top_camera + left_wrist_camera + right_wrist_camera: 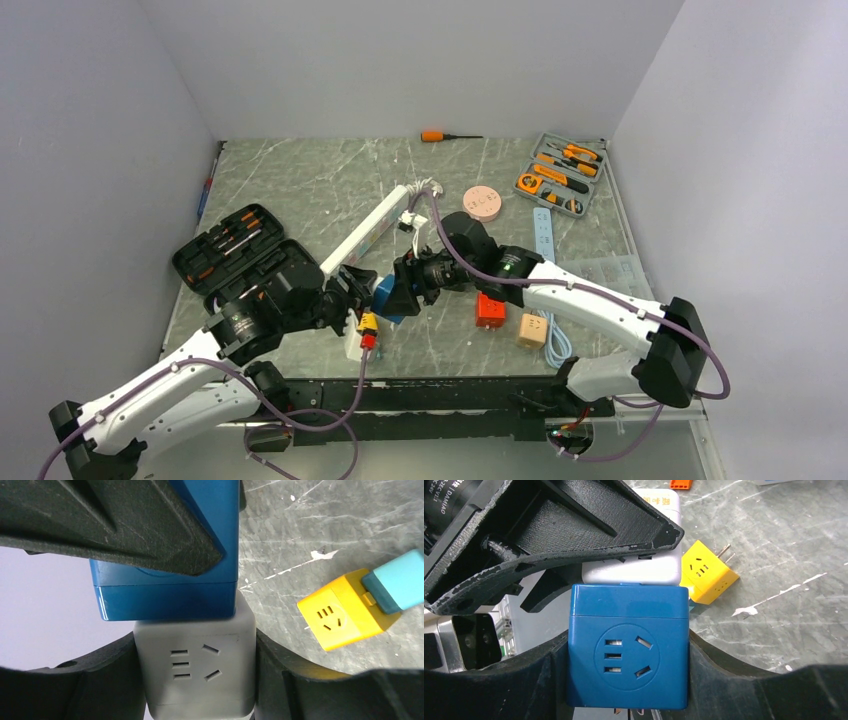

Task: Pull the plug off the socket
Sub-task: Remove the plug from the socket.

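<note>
So the right gripper is clamping the blue plug cube while the left gripper is squeezing the grey socket cube it's plugged into. They're sitting joined between the arms, probably so each arm is bracing one half for the pull.

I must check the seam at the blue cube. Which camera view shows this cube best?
Right wrist: the blue cube fills the centre, its socket face fully visible. Left wrist shows only one side, partly covered. Top external shows it small and half hidden.
</note>
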Tool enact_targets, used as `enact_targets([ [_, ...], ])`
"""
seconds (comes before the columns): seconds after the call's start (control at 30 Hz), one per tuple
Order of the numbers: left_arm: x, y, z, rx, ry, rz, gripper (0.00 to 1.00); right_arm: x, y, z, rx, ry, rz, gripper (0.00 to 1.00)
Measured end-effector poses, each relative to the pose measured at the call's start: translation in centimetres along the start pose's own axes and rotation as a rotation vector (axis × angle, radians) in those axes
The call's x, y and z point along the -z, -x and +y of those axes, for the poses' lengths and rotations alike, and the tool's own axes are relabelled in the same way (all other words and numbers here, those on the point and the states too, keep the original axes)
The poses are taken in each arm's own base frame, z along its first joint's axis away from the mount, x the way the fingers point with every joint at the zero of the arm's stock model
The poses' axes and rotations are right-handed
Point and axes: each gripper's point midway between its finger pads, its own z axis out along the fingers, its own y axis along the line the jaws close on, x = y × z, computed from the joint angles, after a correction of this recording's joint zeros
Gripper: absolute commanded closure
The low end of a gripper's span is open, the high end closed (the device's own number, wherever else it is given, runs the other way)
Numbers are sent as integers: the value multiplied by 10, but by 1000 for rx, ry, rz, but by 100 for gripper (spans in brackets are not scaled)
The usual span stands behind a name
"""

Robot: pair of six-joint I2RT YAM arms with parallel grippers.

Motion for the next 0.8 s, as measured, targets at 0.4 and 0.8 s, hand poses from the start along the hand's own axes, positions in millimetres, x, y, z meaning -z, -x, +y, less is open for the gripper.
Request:
enact_targets([
  [0.4, -14, 0, 19, -36, 83, 7, 100, 18, 5, -7, 22, -70, -31, 100],
  [0.8, -28, 2, 17, -85, 94, -6, 100, 24, -7, -16, 44, -92, -51, 100],
])
